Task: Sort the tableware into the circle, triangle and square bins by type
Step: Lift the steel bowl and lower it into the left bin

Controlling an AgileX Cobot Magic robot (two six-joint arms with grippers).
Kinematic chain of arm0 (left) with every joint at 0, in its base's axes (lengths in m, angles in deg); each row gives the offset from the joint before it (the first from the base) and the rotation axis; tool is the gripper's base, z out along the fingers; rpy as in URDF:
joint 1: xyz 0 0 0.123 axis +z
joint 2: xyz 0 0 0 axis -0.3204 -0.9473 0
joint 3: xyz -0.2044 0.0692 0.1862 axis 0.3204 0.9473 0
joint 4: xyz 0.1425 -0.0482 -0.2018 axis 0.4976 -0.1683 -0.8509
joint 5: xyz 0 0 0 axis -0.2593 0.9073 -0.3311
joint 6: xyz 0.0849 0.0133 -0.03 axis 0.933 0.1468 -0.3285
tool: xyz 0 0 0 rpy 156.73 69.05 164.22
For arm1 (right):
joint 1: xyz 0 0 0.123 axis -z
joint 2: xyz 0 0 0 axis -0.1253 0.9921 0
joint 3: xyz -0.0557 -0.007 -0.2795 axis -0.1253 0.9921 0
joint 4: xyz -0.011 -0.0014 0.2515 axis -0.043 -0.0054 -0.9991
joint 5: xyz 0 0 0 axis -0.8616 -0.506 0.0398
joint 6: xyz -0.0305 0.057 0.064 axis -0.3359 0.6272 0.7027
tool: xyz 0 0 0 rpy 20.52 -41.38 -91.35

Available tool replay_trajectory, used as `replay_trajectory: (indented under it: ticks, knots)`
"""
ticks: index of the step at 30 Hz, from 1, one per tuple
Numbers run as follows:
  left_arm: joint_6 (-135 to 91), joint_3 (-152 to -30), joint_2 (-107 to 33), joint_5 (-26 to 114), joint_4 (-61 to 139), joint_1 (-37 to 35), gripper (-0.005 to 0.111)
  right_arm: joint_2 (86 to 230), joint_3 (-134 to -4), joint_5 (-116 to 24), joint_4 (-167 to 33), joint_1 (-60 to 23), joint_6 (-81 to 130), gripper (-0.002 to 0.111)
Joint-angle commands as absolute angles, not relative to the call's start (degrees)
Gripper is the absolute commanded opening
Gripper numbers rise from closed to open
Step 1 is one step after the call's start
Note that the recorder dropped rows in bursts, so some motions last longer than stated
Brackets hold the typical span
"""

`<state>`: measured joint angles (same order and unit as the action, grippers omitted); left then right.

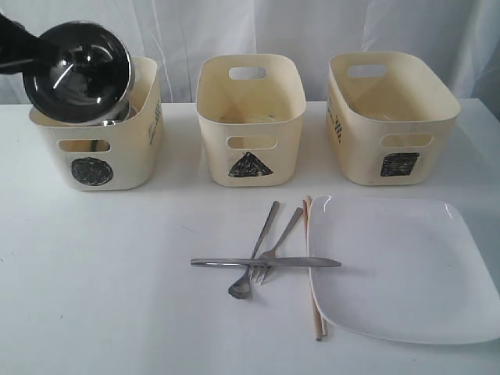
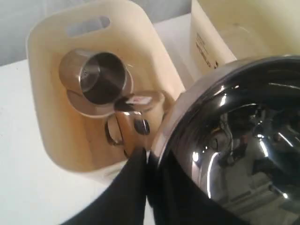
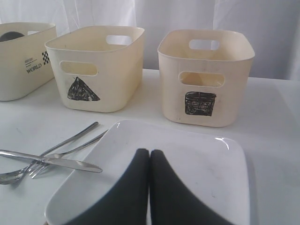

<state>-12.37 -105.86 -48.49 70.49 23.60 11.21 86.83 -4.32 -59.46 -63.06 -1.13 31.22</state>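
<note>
This is looking like a lab test bench rather than a home: a white curtain (image 1: pixel 312 27) is hanging behind a plain white table (image 1: pixel 101 312), and hand-marked tubs (image 1: pixel 250 133) are standing in a row.

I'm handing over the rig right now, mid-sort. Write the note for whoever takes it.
Left gripper: shut on the rim of the steel bowl, held tilted over the circle bin.
Right gripper: shut, empty, above the white plate.
Done: two mugs are in the circle bin.
Left: drop the bowl there. The knife lies across the fork and spoon, with the chopsticks at the plate's edge, all unsorted on the table. The triangle bin and square bin show nothing inside.
</note>
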Motion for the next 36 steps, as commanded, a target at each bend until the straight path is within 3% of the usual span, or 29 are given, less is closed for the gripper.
replay_trajectory:
  ticks: [1, 18, 36]
  knots:
    - [-13.3, -113.8, -55.8, 70.1, 24.1, 12.7, 0.0, 86.4, -3.9, -59.0, -62.8, -0.8, 31.2, 0.0]
    - [-14.4, -134.0, -79.9, 66.9, 34.0, 12.9, 0.0, 86.4, -3.9, -59.0, -62.8, -0.8, 31.2, 0.0]
    - [-14.8, -138.3, -86.6, 68.2, 31.4, 16.8, 0.0, 86.4, -3.9, -59.0, -62.8, -0.8, 31.2, 0.0]
